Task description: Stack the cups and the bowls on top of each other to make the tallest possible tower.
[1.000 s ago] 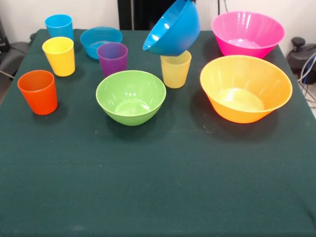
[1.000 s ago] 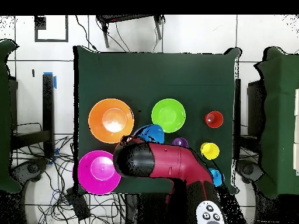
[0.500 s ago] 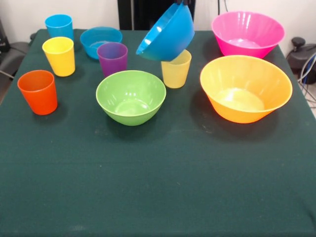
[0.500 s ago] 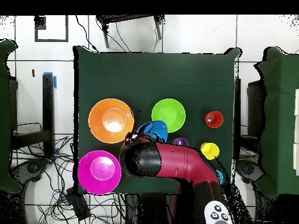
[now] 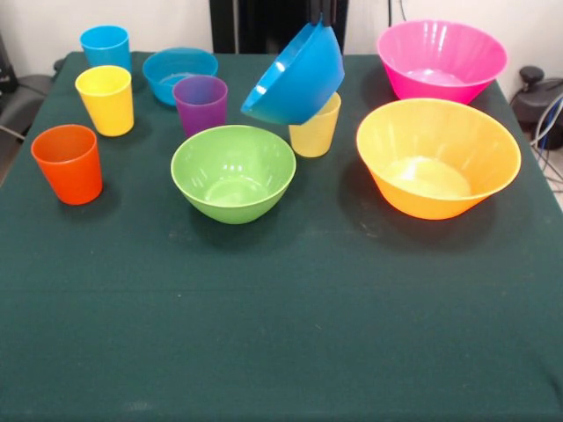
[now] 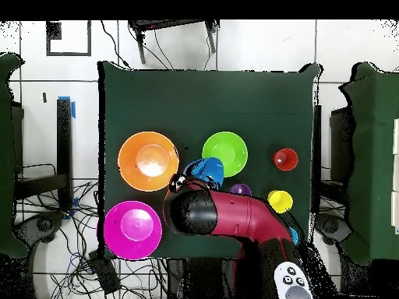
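Note:
The medium blue bowl (image 5: 295, 75) hangs tilted in the air, just above and in front of the pale yellow cup (image 5: 315, 132). My gripper (image 5: 318, 21) shows only as dark tips at the bowl's upper rim and is shut on it. In the overhead view my red arm (image 6: 210, 216) hides the gripper, and the blue bowl (image 6: 204, 169) peeks out beside the green bowl (image 6: 226, 152). The green bowl (image 5: 233, 171) sits just in front-left of the held bowl. The orange-yellow bowl (image 5: 437, 156) and the pink bowl (image 5: 442, 59) stand at the right.
At the left stand the blue cup (image 5: 106, 46), yellow cup (image 5: 106, 98), orange cup (image 5: 68, 163) and purple cup (image 5: 201, 104), with the small blue bowl (image 5: 179, 72) behind them. The dark green table (image 5: 281, 334) stretches toward the camera. Cables lie on the floor around it.
The held blue bowl has come down and shifted a little left in the front view, toward the green bowl. The arm moved with it. Nothing else moved.

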You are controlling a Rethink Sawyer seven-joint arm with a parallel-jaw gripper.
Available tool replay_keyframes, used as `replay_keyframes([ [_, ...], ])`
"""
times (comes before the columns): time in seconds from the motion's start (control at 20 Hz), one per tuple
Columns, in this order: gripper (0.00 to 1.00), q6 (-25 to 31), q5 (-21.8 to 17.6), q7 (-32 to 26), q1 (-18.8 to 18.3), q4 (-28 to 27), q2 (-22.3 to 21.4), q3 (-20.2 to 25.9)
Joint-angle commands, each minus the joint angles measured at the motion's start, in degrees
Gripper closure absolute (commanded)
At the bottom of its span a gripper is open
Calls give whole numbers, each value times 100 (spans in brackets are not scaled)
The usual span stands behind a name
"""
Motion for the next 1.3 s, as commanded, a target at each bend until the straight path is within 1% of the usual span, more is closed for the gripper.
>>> replay_keyframes([
  [0.05,100,-13,-478,-53,-52,351,46,276],
  [0.2,100,-143,-527,19,-12,367,104,253],
  [0.3,100,-243,-421,78,-107,449,127,375],
  [0.45,100,-115,-168,-1,-392,568,48,635],
  [0.65,100,-156,10,-46,-764,778,-24,1028],
  [0.8,100,-104,52,-84,-965,907,-110,1258],
  [0.9,100,-66,120,-192,-1260,1059,-166,1561],
  [1.0,100,123,242,-398,-1630,1158,-239,1922],
  [1.05,100,317,311,-598,-1865,1201,-356,2121],
  [1.25,100,507,143,-746,-2206,1208,-466,2389],
  [1.3,100,512,83,-710,-2224,1195,-470,2409],
])
